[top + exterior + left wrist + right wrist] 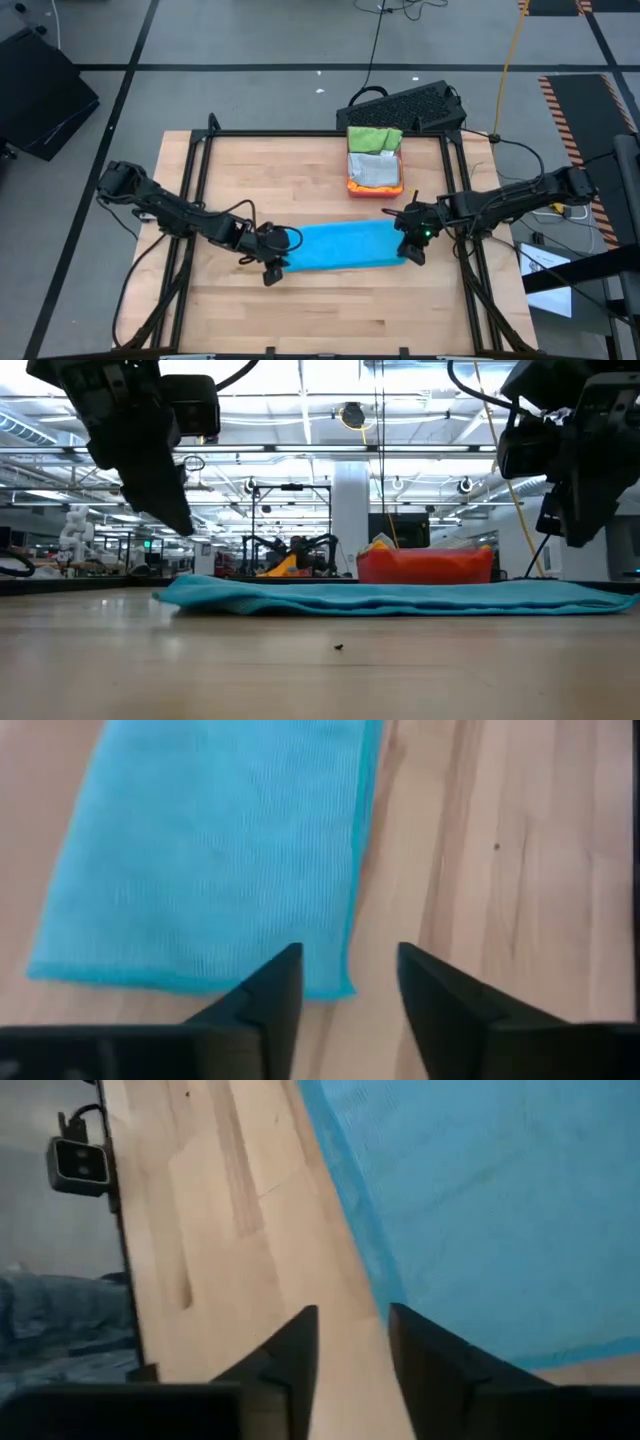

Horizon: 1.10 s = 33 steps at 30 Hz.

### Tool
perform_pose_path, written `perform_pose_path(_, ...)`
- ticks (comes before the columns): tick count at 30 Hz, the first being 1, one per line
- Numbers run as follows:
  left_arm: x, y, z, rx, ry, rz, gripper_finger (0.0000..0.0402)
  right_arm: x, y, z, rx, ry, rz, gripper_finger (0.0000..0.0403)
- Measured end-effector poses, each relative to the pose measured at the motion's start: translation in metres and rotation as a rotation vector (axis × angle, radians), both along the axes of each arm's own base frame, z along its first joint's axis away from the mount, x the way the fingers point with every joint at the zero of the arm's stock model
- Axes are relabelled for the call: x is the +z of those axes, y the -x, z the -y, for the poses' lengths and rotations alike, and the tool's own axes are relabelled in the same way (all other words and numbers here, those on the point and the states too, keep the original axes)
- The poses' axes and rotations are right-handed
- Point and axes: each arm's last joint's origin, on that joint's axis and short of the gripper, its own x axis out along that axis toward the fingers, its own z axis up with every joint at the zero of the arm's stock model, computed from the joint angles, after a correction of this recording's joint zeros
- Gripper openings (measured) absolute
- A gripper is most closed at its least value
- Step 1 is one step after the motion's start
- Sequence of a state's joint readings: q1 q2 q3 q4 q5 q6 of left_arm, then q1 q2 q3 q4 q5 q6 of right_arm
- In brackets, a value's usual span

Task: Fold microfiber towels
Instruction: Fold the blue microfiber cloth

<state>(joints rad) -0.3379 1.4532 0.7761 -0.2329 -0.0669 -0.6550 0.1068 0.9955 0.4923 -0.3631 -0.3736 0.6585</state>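
A bright blue microfiber towel (340, 247) lies flat as a long strip on the wooden table, running left to right near the middle. My left gripper (272, 275) hovers open at the strip's left end; in its wrist view the fingers (348, 955) stand just off the towel's near left corner (335, 988). My right gripper (413, 255) hovers open at the strip's right end, its fingers (352, 1312) over bare wood beside the towel's edge (360, 1250). The low view shows both grippers raised above the towel (400, 597).
A pink-red tray (351, 183) stands at the far edge of the table, just right of centre, holding a bright green towel (373, 138) and a pale grey one (376, 172). A black case (405, 105) lies beyond the far edge. Bare wood (330, 310) shows between the towel and the near edge.
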Motion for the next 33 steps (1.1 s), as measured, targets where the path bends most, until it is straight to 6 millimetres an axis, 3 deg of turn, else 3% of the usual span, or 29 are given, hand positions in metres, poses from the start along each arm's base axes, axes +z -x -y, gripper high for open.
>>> perform_pose_path(4, 0.012, 0.003, -0.01, 0.05, 0.047, 0.017, 0.0196, 0.003, 0.002, 0.0, -0.041, -0.059, -0.015, 0.0155)
perform_pose_path(9, 0.025, 0.004, -0.037, 0.191, -0.018, 0.065, 0.0202, 0.013, 0.003, 0.0, -0.086, -0.1, 0.041, 0.0166)
perform_pose_path(14, 0.013, -0.003, -0.066, 0.119, -0.159, 0.014, 0.0206, 0.021, 0.004, 0.0, -0.1, -0.117, 0.105, 0.0163)
perform_pose_path(22, -0.024, -0.016, -0.105, -0.028, -0.048, -0.107, 0.0219, 0.024, 0.003, 0.001, -0.122, -0.14, 0.124, 0.0163)
perform_pose_path(28, -0.043, -0.018, -0.119, -0.067, 0.133, -0.163, 0.016, 0.031, -0.004, 0.004, -0.162, -0.131, 0.231, 0.0162)
perform_pose_path(33, -0.038, -0.018, -0.118, -0.077, 0.193, -0.148, 0.005, 0.046, -0.02, 0.011, -0.255, -0.062, 0.399, 0.0162)
